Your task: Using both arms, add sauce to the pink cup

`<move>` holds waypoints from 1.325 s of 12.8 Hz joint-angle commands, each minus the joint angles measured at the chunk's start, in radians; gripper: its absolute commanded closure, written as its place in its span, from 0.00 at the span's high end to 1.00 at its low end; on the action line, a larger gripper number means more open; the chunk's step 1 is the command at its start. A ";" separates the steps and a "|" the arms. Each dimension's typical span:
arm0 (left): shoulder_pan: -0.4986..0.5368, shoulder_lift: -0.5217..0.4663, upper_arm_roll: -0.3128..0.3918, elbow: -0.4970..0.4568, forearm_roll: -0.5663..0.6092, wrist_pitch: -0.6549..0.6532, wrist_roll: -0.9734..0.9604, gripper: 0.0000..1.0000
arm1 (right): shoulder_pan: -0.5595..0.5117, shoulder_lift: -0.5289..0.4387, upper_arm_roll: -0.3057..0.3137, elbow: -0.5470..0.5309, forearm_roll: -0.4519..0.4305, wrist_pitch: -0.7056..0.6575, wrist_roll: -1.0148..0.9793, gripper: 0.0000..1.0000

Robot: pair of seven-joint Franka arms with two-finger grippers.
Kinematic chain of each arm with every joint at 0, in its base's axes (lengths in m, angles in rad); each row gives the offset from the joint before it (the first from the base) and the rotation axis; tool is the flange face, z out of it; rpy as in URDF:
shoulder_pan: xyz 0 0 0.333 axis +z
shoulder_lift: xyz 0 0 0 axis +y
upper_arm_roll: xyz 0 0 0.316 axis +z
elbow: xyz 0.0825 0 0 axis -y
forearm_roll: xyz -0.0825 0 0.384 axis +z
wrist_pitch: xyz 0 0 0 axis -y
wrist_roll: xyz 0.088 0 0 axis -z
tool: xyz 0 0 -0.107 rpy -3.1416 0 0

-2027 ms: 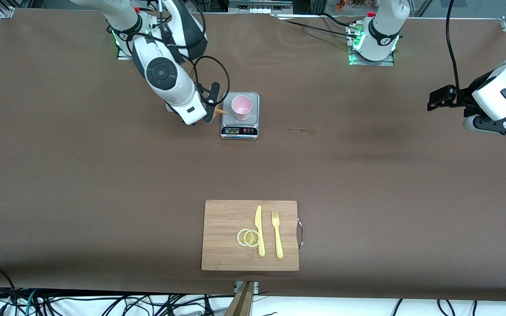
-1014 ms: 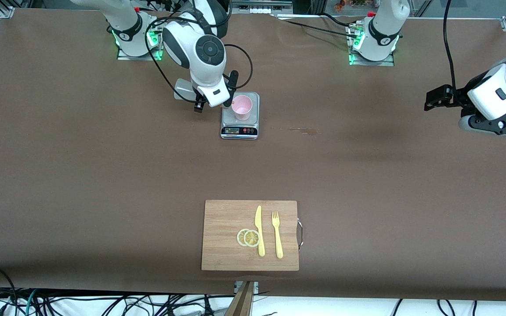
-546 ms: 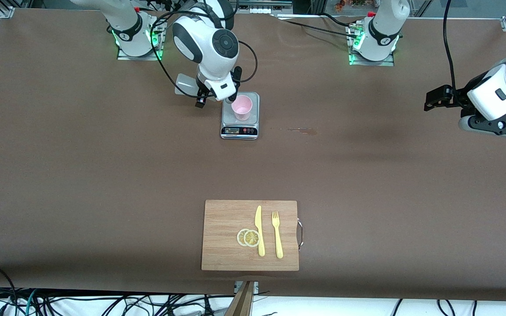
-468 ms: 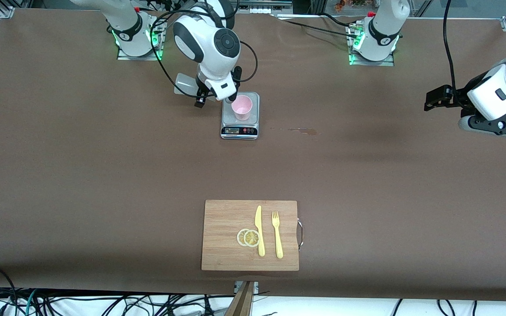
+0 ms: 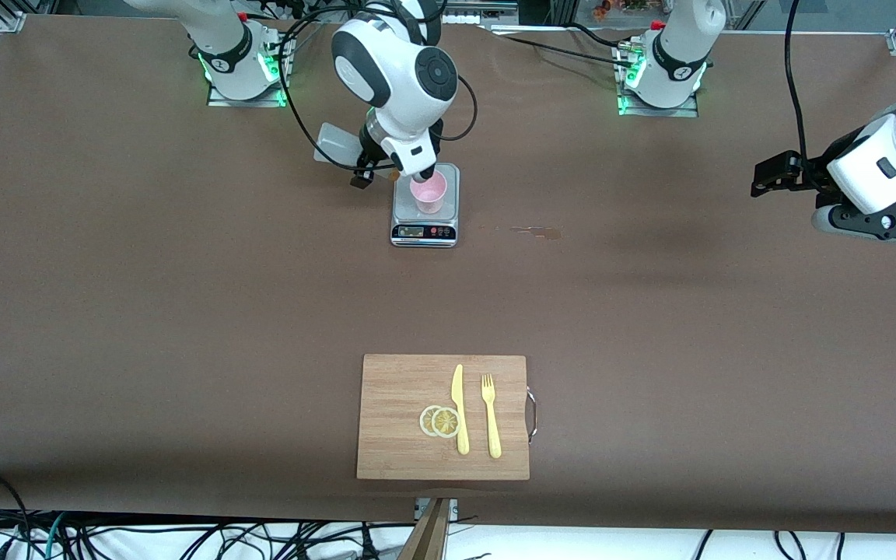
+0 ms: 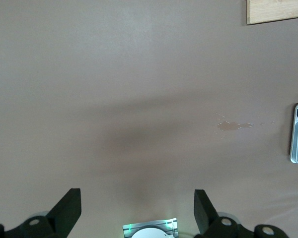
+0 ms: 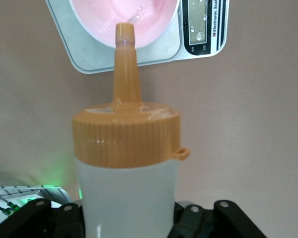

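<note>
Sauce bottle (image 7: 125, 163) sits clenched in the right gripper (image 7: 129, 218), tipped nozzle-first so that the orange tip hangs over the rim of the pink cup (image 5: 427, 191), which stands on the grey kitchen scale (image 5: 425, 206) directly under the claw. Two seconds ago the right arm had the bottle beside the scale, toward its own end of the table, with the nozzle lying level and pointing at the cup's side; since then the wrist has swung round and risen, so the bottle now comes at the cup from above. That puts the task at the pouring step: the aim looks nearly right, though in the right wrist view the tip is at the cup's edge rather than its middle, so a squeeze now might drip onto the scale platform. A clear streak of liquid is visible in the cup. The left gripper (image 5: 775, 174) is released, fingers spread wide, and waits over bare brown table (image 5: 183, 311) at the left arm's end, well apart from the cup, with a small stain (image 6: 232, 126), the scale's edge, a corner of the cutting board and an arm's base in its wrist view. A wooden cutting board (image 5: 401, 389) with knife (image 5: 459, 410), fork (image 5: 490, 416) and lemon slices (image 5: 439, 421) lies well away from both claws, untouched.
</note>
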 commanded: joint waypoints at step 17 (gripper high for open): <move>-0.003 0.014 0.003 0.035 0.013 -0.025 0.019 1.00 | -0.155 -0.158 -0.010 0.031 0.100 -0.055 -0.251 0.18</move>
